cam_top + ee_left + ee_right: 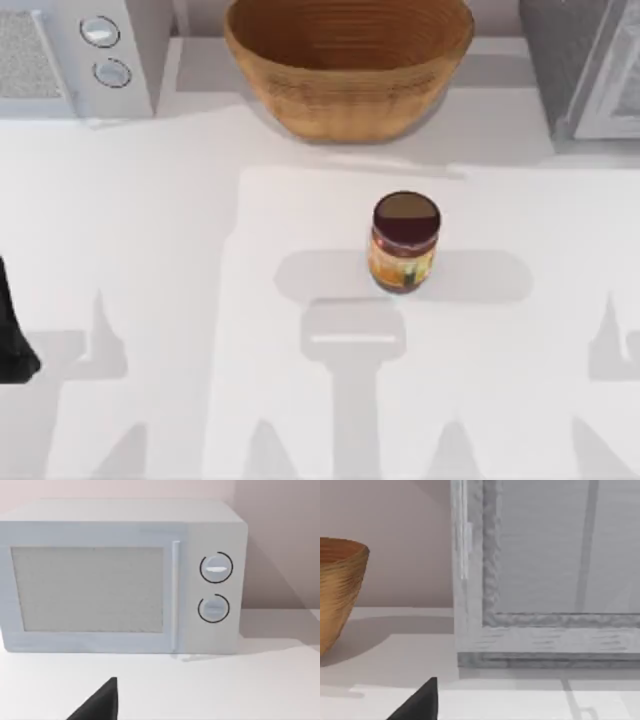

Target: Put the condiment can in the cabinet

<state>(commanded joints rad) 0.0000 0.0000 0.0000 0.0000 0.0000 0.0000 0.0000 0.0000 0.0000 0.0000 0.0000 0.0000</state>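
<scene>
We are starting out: the condiment can is standing untouched mid-counter, well apart from our fingers, whose opening we cannot tell, and next needs grasping before the cabinet.

- Jar upright mid-table, between the two grippers.
- Basket behind jar.
- Microwave back left; cabinet back right.

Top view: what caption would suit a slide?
Can stands mid-table before basket; cabinet far right, microwave far left.
</scene>
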